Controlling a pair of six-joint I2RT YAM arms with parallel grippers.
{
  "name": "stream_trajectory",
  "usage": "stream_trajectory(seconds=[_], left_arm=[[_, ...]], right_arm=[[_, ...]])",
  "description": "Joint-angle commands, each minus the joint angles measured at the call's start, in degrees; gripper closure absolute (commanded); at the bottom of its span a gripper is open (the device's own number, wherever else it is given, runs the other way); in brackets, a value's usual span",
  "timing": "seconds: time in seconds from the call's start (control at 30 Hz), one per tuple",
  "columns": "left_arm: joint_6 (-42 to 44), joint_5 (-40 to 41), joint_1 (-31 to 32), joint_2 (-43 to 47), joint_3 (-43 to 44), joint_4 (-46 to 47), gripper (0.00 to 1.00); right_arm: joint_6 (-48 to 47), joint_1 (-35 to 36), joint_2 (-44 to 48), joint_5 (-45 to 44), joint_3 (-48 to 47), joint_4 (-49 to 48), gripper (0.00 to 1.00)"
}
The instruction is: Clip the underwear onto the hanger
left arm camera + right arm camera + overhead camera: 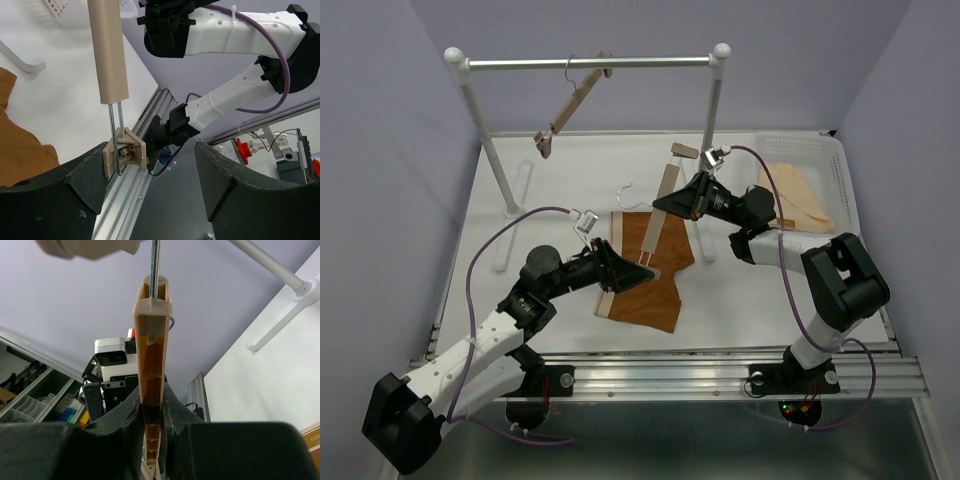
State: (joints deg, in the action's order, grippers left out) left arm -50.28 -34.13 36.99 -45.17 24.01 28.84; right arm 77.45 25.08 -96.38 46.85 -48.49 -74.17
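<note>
The rust-orange underwear (650, 285) lies flat on the white table, and its edge shows in the left wrist view (20, 150). The light-wood hanger (658, 222) lies tilted above it, its hook (628, 194) pointing left. My right gripper (663, 206) is shut on the hanger's bar near its middle, as the right wrist view (154, 425) shows. My left gripper (642, 270) is open at the bar's near end. The end clip (126, 152) sits between its fingers, close to the left finger (65, 195).
A second hanger (570, 105) hangs slanted on the rail of the white rack (590, 64) at the back. A white basket (820, 155) with pale peach garments (798, 195) stands at the back right, behind the right arm.
</note>
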Motion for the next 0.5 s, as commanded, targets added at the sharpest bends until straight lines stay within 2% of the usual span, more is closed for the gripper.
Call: stream_trajectory(seconds=[0.0,0.17,0.3,0.33,0.37,0.47], left_arm=[[-0.34,-3.05,0.27,0.43,0.95,7.28,0.23],[-0.25,-2.52,0.27,-0.80,0.95,6.93,0.23],[0.18,-2.61,0.27,-0.71,1.21,6.58,0.30],[0.18,-2.43,0.27,-0.62,1.21,6.41,0.34],[0.27,-2.43,0.27,-0.45,1.21,6.32,0.43],[0.36,-2.26,0.27,-0.27,1.13,5.97,0.61]], right_arm=[[-3.45,-0.30,1.81,-3.34,0.77,-29.80,0.99],[-3.36,-0.30,2.42,-4.05,1.38,-29.80,0.99],[-3.18,-0.30,2.60,-4.05,1.82,-29.80,0.99],[-3.10,-0.30,2.42,-3.79,1.91,-29.80,0.99],[-3.01,-0.30,2.42,-3.78,1.91,-29.80,0.99],[-3.01,-0.30,2.60,-4.13,2.26,-29.80,0.99]])
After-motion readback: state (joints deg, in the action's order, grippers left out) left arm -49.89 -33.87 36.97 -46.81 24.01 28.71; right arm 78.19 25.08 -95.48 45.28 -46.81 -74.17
